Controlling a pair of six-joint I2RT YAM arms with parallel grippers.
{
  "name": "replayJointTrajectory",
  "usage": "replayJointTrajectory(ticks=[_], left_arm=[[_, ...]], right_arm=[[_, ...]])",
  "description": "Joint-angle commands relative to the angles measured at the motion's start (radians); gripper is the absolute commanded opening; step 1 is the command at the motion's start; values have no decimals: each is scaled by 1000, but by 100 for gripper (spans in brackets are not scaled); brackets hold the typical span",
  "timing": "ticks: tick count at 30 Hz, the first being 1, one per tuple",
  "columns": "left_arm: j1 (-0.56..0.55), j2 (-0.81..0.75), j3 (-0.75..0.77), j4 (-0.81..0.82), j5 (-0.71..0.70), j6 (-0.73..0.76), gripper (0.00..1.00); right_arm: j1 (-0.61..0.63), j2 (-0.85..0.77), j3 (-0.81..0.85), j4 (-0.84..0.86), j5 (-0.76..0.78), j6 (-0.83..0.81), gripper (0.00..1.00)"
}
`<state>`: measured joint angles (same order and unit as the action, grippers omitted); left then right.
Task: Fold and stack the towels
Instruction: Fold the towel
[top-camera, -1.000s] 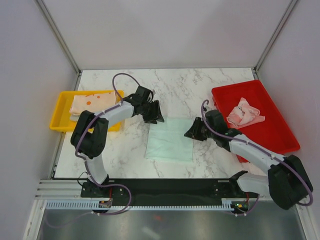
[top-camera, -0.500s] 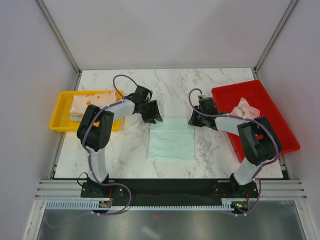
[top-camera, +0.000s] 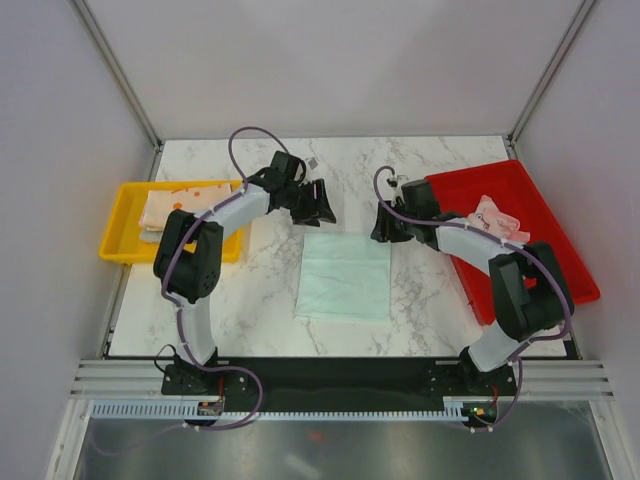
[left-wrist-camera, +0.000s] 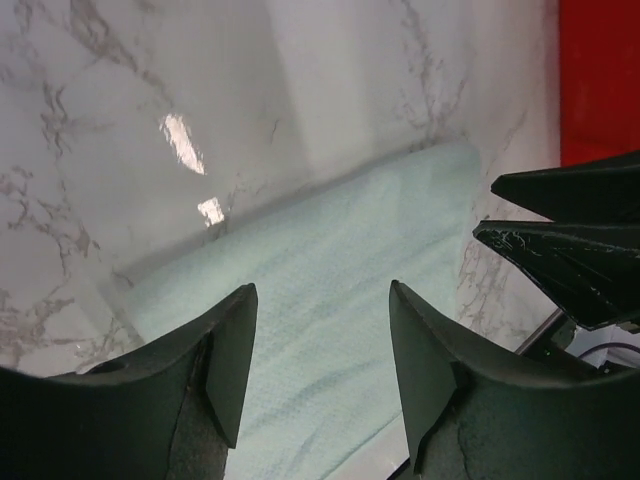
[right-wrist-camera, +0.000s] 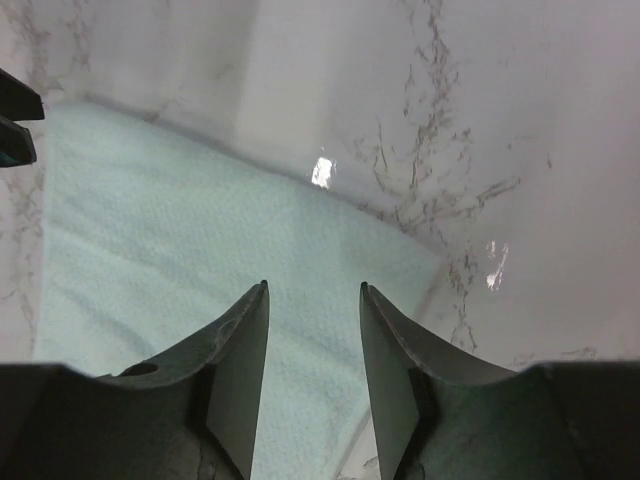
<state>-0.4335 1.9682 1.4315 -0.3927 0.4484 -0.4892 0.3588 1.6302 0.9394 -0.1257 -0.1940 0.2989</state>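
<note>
Two parted, empty grippers (top-camera: 323, 213) (top-camera: 382, 233) over far corners of the mint towel (top-camera: 345, 277).

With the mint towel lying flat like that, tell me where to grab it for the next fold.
Take the mint towel by its two far corners, one per gripper, coming down from above. It lies flat on the table with no raised fold to pinch. The open left gripper and right gripper sit near those corners, so that looks easiest.

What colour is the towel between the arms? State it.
The towel is mint green; top external view.
</note>
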Motion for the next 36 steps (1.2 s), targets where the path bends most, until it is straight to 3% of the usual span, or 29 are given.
replayJointTrajectory(ticks=[1, 8, 13, 26, 30, 36], left_arm=[[6, -32, 88, -38, 41, 162, 63], [22, 60, 99, -121, -60, 374, 64], [59, 127, 96, -112, 82, 457, 67], [98, 193, 107, -117, 199, 577, 63], [102, 212, 128, -146, 223, 615, 58], [107, 241, 173, -198, 242, 652, 49]], right_arm=[[-40, 31, 81, -71, -122, -98, 52], [-80, 174, 187, -157, -206, -182, 58], [-127, 249, 266, -227, -305, -248, 59], [-205, 319, 357, -367, -409, -392, 60], [-212, 344, 366, -379, -485, -415, 55], [-245, 362, 381, -394, -513, -432, 37]])
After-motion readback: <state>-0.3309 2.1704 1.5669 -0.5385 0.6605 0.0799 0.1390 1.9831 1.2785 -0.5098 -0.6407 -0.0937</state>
